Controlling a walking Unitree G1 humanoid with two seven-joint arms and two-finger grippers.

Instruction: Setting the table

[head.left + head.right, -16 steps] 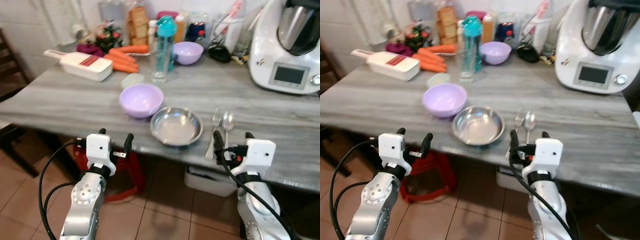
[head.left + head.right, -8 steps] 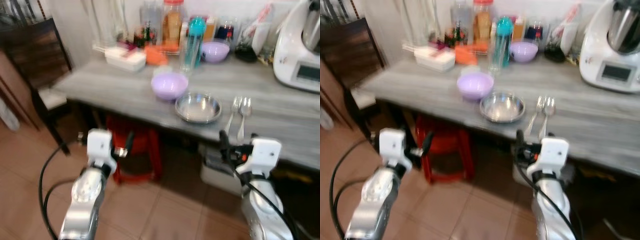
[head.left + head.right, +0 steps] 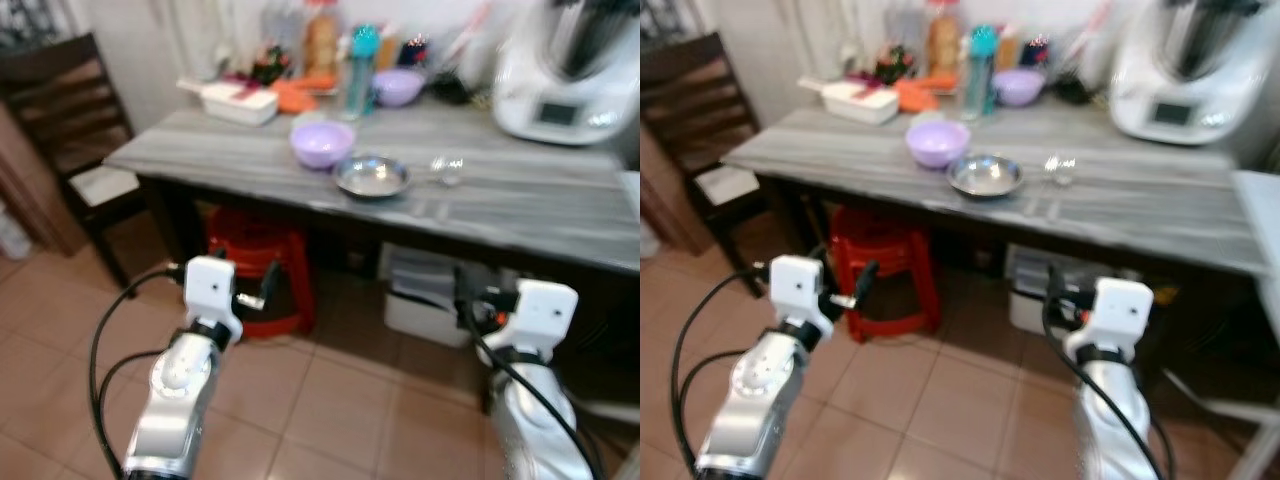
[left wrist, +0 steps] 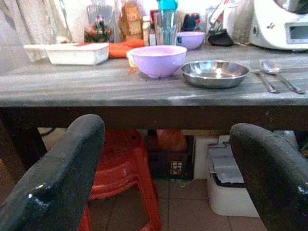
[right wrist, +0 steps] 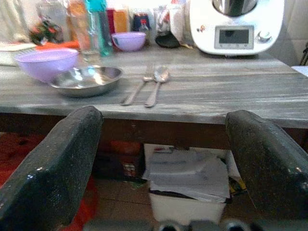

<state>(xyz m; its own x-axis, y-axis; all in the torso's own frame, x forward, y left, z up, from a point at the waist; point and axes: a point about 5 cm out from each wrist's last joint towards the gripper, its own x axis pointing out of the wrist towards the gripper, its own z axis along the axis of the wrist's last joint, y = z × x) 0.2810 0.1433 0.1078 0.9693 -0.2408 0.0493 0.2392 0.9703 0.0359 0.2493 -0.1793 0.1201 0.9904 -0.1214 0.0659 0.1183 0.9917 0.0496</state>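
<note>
Head views put you well back from the table (image 3: 520, 205), both arms raised and empty, with the steel plate (image 3: 371, 177) beside one purple bowl (image 3: 321, 143), a second purple bowl (image 3: 398, 87) farther back. Left gripper (image 4: 163, 159) view: fingers spread wide, nothing held. Right gripper (image 5: 166, 154) view: likewise agape, facing one fork (image 5: 137, 86) and one spoon (image 5: 156, 84). Blur suggests motion; reach early and you'd likely strike the table edge.
</note>
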